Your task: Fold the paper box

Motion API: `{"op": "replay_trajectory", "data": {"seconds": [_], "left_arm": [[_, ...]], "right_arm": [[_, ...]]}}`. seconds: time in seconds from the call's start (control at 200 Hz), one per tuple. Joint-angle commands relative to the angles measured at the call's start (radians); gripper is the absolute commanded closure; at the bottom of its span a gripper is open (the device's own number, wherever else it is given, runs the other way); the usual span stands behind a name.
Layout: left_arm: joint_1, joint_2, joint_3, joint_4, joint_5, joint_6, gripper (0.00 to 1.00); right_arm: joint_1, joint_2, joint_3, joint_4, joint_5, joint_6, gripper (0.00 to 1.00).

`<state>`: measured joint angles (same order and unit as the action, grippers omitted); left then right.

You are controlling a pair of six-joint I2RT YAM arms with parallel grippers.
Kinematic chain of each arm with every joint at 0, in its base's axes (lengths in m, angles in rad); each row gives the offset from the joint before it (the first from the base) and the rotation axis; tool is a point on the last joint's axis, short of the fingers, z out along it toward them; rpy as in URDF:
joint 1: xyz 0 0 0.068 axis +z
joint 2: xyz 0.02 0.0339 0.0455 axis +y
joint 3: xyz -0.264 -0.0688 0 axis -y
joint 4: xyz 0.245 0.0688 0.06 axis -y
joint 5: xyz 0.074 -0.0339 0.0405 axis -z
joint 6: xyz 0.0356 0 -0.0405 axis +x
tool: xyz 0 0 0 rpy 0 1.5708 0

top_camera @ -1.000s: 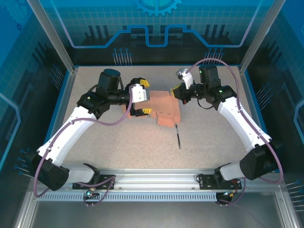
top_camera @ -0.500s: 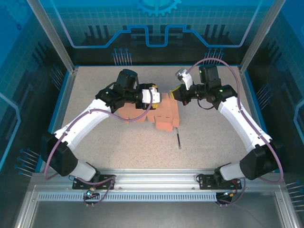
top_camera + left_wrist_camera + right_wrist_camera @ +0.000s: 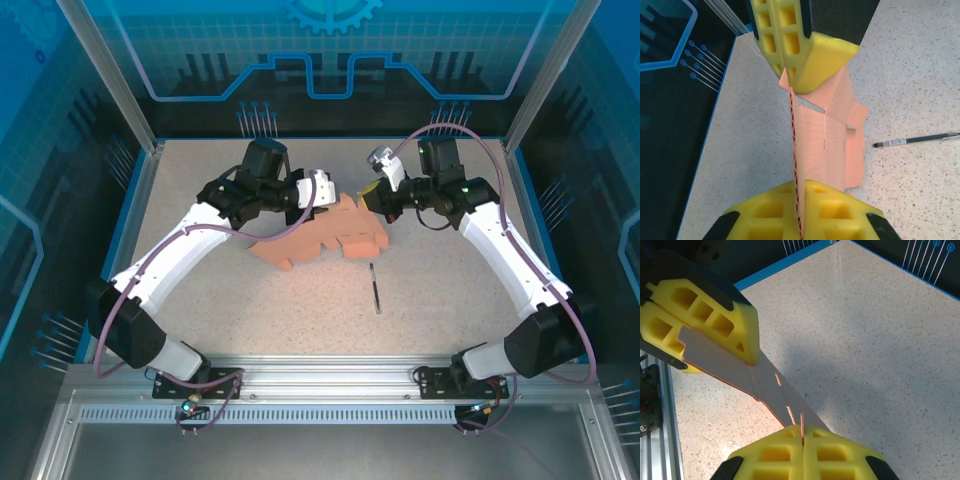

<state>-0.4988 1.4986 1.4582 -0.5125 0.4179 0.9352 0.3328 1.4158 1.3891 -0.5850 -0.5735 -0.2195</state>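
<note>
"Where was the paper box?"

"Strung between both tools, its long axis running left to right and tilted above the worktop."

"Their grips?"

"The left tool was pinched narrow on the back edge, the right tool on the right edge. The loose panels hung toward the bases, nearer the left arm."
</note>
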Motion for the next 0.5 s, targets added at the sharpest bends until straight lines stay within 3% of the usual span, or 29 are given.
{"op": "replay_trajectory", "data": {"seconds": [0.0, 0.105, 0.245, 0.495], "left_arm": [[0.043, -0.051, 0.034, -0.066, 0.079, -0.057, 1.0], [0.095, -0.087, 0.048, -0.099, 0.185, -0.114, 1.0], [0.166, -0.132, 0.046, -0.074, 0.333, -0.216, 1.0], [0.217, -0.152, 0.027, -0.011, 0.422, -0.316, 1.0]], "right_arm": [[0.0, -0.009, 0.058, 0.008, -0.003, -0.056, 0.84], [-0.02, -0.06, 0.034, 0.038, -0.005, -0.1, 0.53], [-0.067, -0.127, -0.035, 0.134, -0.117, -0.131, 0.36], [-0.073, -0.167, -0.108, 0.158, -0.233, -0.202, 0.3]]}}
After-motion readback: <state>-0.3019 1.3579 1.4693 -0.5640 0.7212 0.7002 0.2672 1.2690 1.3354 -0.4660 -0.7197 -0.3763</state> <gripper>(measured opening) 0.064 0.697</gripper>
